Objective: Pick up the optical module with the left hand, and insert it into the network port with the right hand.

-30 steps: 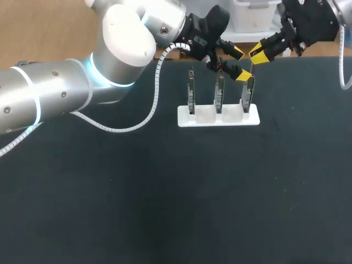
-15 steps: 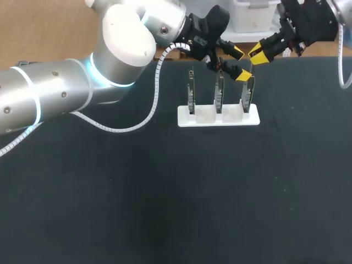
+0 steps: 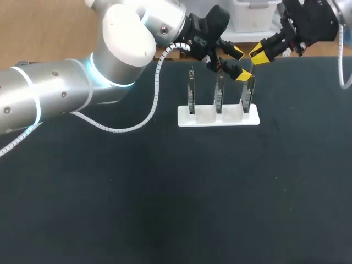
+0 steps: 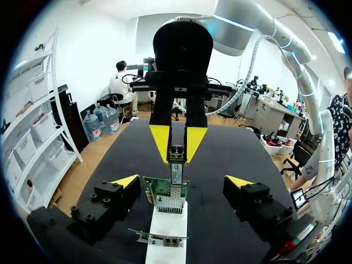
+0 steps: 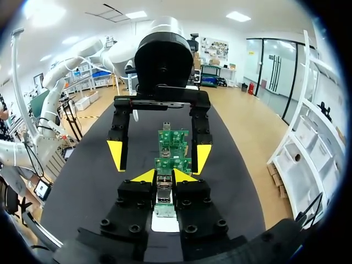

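Silver-cased with a blue-lit joint ring: comes in from the left edge as the left arm (image 3: 55, 99), folds at a white elbow and stretches across to the far side of the dark table (image 3: 165, 192). Ends in the left gripper (image 3: 238, 64), poised over the back of the white holder (image 3: 218, 116) and its three upright circuit cards (image 3: 219, 91). Fingers spread wide, gripping nothing. Seen from the left wrist, tips well apart, one on each side of a green card (image 4: 165, 192), touching neither it nor its metal port (image 4: 169, 204).

Further right, enters from the upper right corner as the right arm (image 3: 330, 16), with the black right gripper (image 3: 258, 55) tilted down toward the left one, yellow tips close to its upper tip. Pinches the optical module (image 5: 163, 195) from two sides, clamped firmly between both tips. Hangs it in line with the green card, inside the span of the left fingers. Cannot tell whether its end sits in the port.
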Controlling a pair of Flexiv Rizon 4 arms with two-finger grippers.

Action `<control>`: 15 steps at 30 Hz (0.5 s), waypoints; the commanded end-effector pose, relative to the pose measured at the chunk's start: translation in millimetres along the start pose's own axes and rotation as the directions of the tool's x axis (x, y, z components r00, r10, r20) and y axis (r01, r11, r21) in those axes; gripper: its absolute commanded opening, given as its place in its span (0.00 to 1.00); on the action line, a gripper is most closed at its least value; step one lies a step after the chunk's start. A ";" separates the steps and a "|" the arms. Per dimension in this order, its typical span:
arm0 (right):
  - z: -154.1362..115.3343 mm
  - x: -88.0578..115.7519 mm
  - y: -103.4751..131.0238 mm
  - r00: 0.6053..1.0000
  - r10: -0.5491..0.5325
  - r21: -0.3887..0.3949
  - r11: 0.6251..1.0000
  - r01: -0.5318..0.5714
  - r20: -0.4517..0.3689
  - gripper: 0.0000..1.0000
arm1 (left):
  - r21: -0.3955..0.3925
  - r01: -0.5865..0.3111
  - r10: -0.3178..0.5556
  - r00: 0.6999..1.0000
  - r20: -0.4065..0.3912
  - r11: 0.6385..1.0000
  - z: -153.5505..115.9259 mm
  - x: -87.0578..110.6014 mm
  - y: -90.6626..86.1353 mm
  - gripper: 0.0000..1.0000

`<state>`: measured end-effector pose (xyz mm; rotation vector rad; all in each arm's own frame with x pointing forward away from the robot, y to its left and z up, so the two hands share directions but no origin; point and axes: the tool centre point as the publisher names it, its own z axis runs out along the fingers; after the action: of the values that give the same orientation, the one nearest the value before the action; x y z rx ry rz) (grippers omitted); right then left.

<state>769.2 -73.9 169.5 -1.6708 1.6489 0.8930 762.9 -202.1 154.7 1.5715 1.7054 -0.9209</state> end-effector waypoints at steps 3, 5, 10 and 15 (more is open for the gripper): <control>-0.6 -1.0 -2.7 1.000 -0.012 -0.006 1.000 0.012 0.006 0.00 | 0.001 -0.002 0.002 1.000 0.000 1.000 0.2 0.1 0.7 1.00; -0.7 -1.8 -2.4 1.000 -0.014 -0.007 1.000 0.014 0.006 0.00 | 0.001 -0.002 0.002 1.000 0.000 1.000 0.2 0.1 0.7 1.00; 1.2 -1.4 -1.3 1.000 -0.016 -0.015 1.000 0.017 0.007 0.00 | 0.001 -0.002 0.002 1.000 0.000 1.000 0.2 0.1 0.7 1.00; 2.2 -0.3 -0.9 1.000 -0.015 -0.023 1.000 0.015 0.006 0.00 | 0.001 -0.002 0.002 1.000 0.000 1.000 0.2 0.1 0.7 1.00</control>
<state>766.1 -72.2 169.5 -1.6885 1.6294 0.9032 762.9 -202.1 154.7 1.5715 1.7053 -0.9209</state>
